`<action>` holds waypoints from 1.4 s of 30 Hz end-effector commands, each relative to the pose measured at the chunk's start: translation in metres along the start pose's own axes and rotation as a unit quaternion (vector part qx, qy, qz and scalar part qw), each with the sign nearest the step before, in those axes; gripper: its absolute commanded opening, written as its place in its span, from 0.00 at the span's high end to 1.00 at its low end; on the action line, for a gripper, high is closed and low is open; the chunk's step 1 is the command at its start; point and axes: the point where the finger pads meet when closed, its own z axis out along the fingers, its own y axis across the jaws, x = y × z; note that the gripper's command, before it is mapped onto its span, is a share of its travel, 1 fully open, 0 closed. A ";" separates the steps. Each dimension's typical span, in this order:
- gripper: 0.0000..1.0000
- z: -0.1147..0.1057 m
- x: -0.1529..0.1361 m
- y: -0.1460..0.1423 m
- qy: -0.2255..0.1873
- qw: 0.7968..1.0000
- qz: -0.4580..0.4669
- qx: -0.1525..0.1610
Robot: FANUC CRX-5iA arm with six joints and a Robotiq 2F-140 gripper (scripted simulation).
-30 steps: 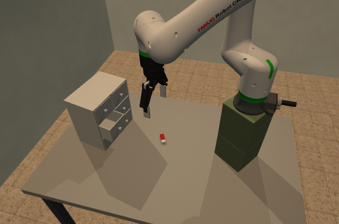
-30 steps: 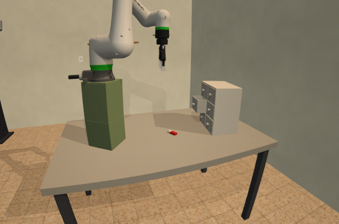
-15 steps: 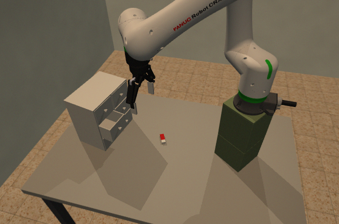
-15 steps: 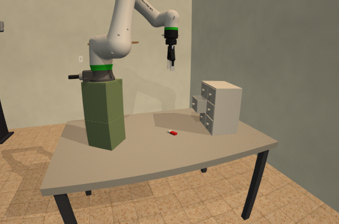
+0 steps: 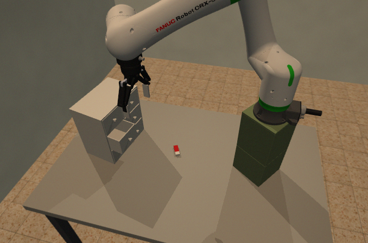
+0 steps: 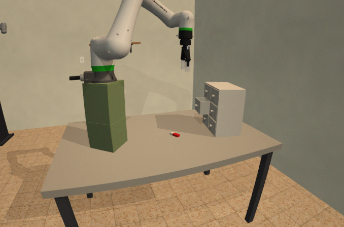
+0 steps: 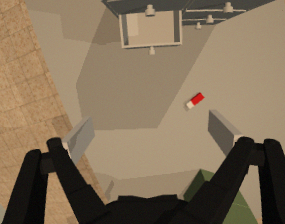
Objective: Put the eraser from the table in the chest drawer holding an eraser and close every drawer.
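Pincer (image 5: pixel 135 103) (image 6: pixel 184 69) (image 7: pixel 149 123) spread wide, I have it high near the chest (image 5: pixel 87 134) (image 6: pixel 229 112) (image 7: pixel 168 6). One middle-row drawer (image 5: pixel 120 134) (image 6: pixel 202 105) (image 7: pixel 152 46) juts out. Farther off, the red-and-white eraser (image 5: pixel 176 149) (image 6: pixel 175 134) (image 7: pixel 195 100) lies on the table (image 5: pixel 196 197) (image 6: pixel 150 157) (image 7: pixel 253 65).

Here you've got a smooth white arm (image 5: pixel 178 21) (image 6: pixel 127 29), green bands, red-and-black lettering, and a black claw (image 5: pixel 133 94) (image 6: pixel 185 68) (image 7: pixel 149 123) with pale fingertips (image 5: pixel 146 91) (image 6: pixel 187 68).
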 end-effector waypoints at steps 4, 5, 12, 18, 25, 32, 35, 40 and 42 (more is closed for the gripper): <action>0.00 0.001 0.001 0.001 -0.001 1.000 0.001 -0.001; 0.00 0.001 0.001 0.001 -0.001 1.000 0.001 -0.001; 0.00 0.001 0.002 0.001 -0.001 1.000 0.003 -0.001; 0.00 0.002 0.002 0.001 -0.001 1.000 0.008 -0.001; 0.00 0.002 0.002 0.001 -0.001 1.000 0.017 -0.002; 0.00 0.004 0.004 0.001 -0.002 0.999 0.037 -0.003; 0.00 0.004 0.005 0.001 -0.002 0.999 0.050 -0.004; 0.00 0.005 0.006 0.001 -0.002 0.998 0.064 -0.004; 0.00 0.006 0.006 0.001 -0.002 0.997 0.075 -0.005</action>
